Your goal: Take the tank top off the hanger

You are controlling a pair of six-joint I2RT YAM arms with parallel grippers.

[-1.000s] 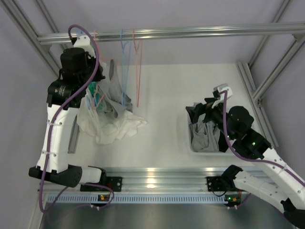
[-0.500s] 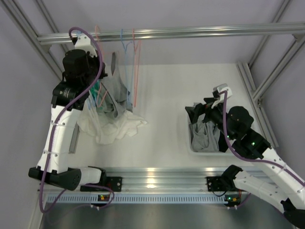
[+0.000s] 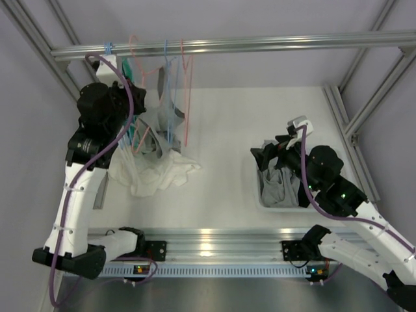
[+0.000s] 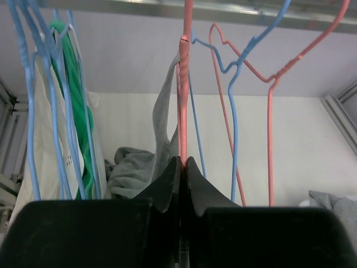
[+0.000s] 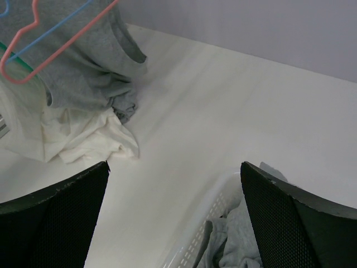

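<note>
Left end effector [image 4: 183, 174] clenched on pink hanger [image 4: 183, 95], tank top [image 4: 162, 114] hung against it, right end effector [image 5: 174, 218] stood open over bin [image 5: 192, 245].

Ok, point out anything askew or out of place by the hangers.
The grey tank top hangs lopsided. One strap hangs from the pink hanger pinched in the left hand, while the rest sags in a bunch onto the crumpled white cloth on the table.

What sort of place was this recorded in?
Likely a lab robot cell staged for laundry handling: a silver aluminium-extrusion rail, a pink wire hanger hooked on it, and a white plastic basket of clothes.
</note>
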